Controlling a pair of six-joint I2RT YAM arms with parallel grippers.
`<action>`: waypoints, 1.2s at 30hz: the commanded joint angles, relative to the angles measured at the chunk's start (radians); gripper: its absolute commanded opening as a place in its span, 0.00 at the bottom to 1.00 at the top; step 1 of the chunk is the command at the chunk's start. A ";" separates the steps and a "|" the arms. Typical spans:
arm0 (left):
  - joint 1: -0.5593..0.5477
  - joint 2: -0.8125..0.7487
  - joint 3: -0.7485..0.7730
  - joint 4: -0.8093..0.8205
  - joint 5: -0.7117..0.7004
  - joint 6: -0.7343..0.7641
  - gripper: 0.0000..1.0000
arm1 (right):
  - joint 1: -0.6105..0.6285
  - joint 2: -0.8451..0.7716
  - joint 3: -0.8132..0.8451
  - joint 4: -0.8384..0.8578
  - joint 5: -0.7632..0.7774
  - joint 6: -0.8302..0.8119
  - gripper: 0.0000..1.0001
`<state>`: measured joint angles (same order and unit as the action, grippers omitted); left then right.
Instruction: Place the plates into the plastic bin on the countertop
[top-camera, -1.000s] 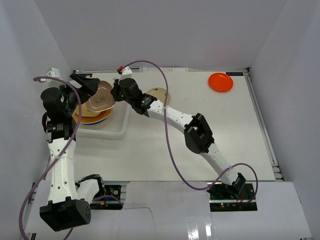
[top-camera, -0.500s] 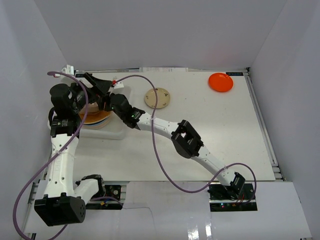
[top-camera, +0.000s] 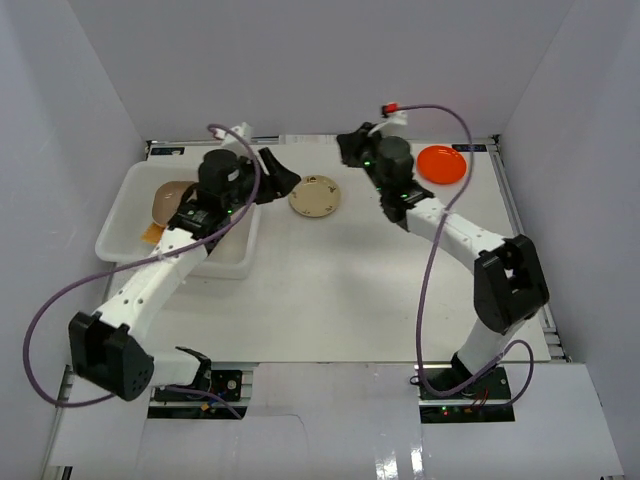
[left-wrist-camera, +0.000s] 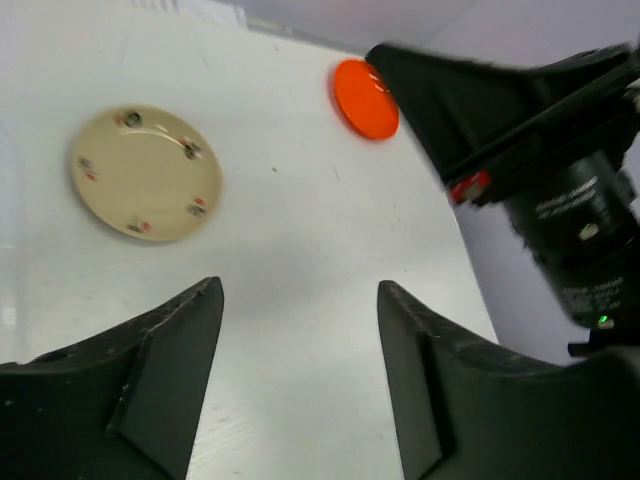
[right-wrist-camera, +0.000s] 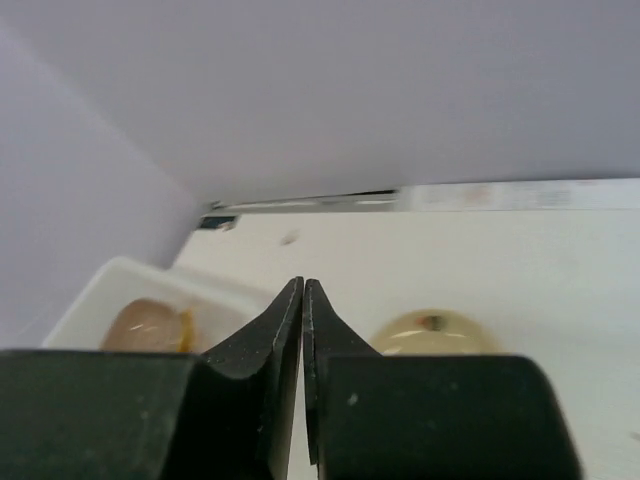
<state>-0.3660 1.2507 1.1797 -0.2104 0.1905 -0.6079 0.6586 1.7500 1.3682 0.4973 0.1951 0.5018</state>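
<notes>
The plastic bin (top-camera: 226, 264) stands at the left of the countertop (top-camera: 380, 290), with a stack of plates in it topped by a brown one (top-camera: 172, 200). A cream plate (top-camera: 314, 195) with small flowers lies just right of the bin. An orange-red plate (top-camera: 441, 164) lies at the back right. My left gripper (top-camera: 285, 180) reaches out over the bin's right end, open and empty, its tips just short of the cream plate (left-wrist-camera: 146, 172). My right gripper (top-camera: 343, 140) hangs shut and empty near the back wall, between the two loose plates.
White panels wall the countertop at the back and both sides. The right arm's black wrist (left-wrist-camera: 560, 200) fills the right of the left wrist view, close to the orange-red plate (left-wrist-camera: 365, 98). A purple cable (top-camera: 430, 270) loops off each arm.
The right gripper has left the bin, where the brown plate now lies. The right arm swung to the back right. The left arm swung right toward the cream plate.
</notes>
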 joint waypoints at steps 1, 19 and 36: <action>-0.132 0.114 0.038 0.028 -0.210 0.034 0.60 | -0.243 -0.055 -0.174 -0.024 -0.072 0.011 0.08; -0.218 0.697 0.007 0.355 -0.536 -0.475 0.93 | -0.838 0.212 -0.307 0.003 -0.304 0.317 0.54; -0.172 0.857 0.064 0.365 -0.586 -0.552 0.54 | -0.864 0.514 -0.055 0.032 -0.336 0.527 0.55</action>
<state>-0.5621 2.0800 1.2179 0.2211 -0.3641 -1.1507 -0.2035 2.2059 1.2629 0.5571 -0.1421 0.9714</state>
